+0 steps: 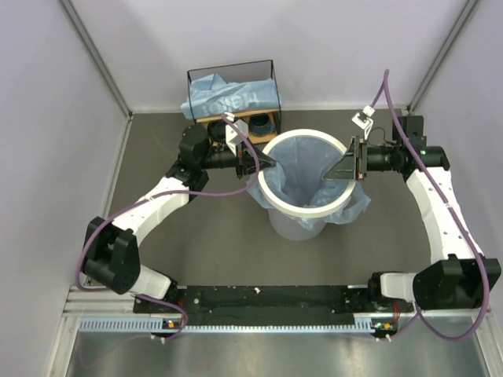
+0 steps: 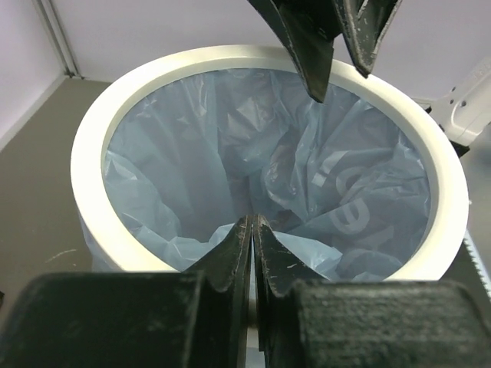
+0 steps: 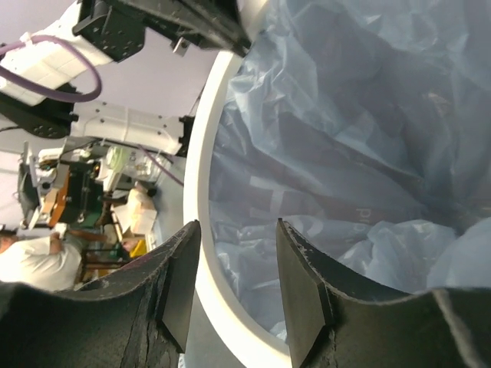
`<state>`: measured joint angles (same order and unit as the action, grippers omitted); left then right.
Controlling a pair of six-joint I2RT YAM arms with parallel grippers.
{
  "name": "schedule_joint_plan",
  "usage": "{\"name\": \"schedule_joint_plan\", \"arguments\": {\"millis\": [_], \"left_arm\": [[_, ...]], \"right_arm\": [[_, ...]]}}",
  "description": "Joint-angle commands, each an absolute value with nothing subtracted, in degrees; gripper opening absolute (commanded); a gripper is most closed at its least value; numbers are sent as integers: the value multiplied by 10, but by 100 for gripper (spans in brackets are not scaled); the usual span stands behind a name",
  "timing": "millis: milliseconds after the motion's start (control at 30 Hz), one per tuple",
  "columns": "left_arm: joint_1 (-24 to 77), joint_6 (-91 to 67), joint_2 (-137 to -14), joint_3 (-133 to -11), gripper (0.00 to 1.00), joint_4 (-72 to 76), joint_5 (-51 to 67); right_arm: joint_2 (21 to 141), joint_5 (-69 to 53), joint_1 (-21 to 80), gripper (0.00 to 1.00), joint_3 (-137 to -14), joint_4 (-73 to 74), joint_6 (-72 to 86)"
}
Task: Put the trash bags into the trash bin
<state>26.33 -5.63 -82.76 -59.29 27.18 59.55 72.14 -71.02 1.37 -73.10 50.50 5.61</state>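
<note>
Pale walls [image 1: 47, 118] close in a grey-brown bench [image 1: 196, 251] on three sides. The left arm [image 1: 157, 204] and the right arm [image 1: 440, 204] reach in from the near edge toward the middle of the bench.

The trash bin [image 1: 302, 228] stands upright there, between the two wrists, topped by its white ring [image 1: 302, 210]. A light-blue bag [image 1: 302, 169] lines the inside, crumpled down toward the bottom, with pale lettering on its folds. Part of its film spills over the outside of the bin on the right [image 1: 357, 206].

At the back wall, just behind the bin, is a wire-framed shelf [image 1: 208, 120]. A second light-blue bag [image 1: 228, 98], with white lettering, lies draped across its top, outside the bin.

The left end effector [image 1: 271, 162] sits at the bin's left edge. In its own wrist view, its fingers [image 2: 238, 245] are pressed together over the near edge of the ring. I cannot tell whether any film is pinched between them.

The right end effector [image 1: 330, 177] is at the right edge, tips over the opening. Its fingers [image 3: 303, 291] stand apart, and in its wrist view the ring runs between them, one finger outside and one over the lining. I cannot tell whether either touches.

A dark cup [image 1: 263, 123] sits low in the shelf.
</note>
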Motion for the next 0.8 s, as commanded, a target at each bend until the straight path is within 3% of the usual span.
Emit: {"name": "schedule_joint_plan", "arguments": {"millis": [0,167,300,500,767], "left_arm": [[262,-74,-828,-677,9,186,606],[262,-73,-873,-797,9,156,583],[264,-80,-912,-825,10,195,577],[266,-35,-949,-776,9,198,570],[268,-9,-920,-710,8,175,571]], "right_arm": [[739,-677,15,46,-810,538,45],[765,-660,15,49,-924,491,99],[808,-628,15,51,-940,423,142],[875,-592,16,51,-889,367,135],[862,-603,18,49,-832,367,122]]}}
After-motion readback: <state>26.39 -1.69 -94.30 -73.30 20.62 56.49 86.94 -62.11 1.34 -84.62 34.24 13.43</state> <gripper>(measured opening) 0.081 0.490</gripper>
